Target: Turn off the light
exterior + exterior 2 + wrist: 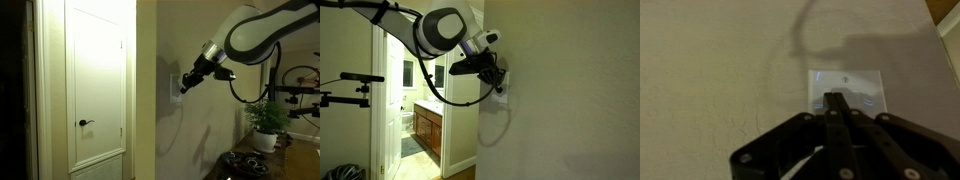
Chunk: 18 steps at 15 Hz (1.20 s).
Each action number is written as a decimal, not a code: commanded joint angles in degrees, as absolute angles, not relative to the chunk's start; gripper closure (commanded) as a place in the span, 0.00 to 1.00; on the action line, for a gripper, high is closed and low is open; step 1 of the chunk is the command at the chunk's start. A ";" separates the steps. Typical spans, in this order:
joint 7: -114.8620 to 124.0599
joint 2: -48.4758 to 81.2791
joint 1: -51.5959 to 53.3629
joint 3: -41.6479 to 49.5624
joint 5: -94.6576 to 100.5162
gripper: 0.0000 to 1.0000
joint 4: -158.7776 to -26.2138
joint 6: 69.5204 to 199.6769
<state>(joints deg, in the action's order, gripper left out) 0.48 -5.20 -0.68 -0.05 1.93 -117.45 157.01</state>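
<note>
Light switch (864, 86): on the far wall, straight ahead of the pincer (834, 99), touching or nearly.
Plate axis: upright.
Pincer: fingers drawn together, holding nothing.

Arm (262, 28): rounded white shells with black bands at the joints; joint housing (442, 30) bulbous, grey-white; black cable (440, 88) in a hanging loop; end effector (833, 100): matte black linkage bars with round pivot pins.

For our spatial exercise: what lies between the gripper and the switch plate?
Nothing visible: in the wrist view the gripper overlaps the switch plate.
</note>
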 commanded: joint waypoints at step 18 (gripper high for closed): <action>1.52 -7.69 -1.48 0.94 2.42 0.96 -121.64 159.17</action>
<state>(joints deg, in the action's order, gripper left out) 1.17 -4.58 -0.95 0.47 1.95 -117.31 157.12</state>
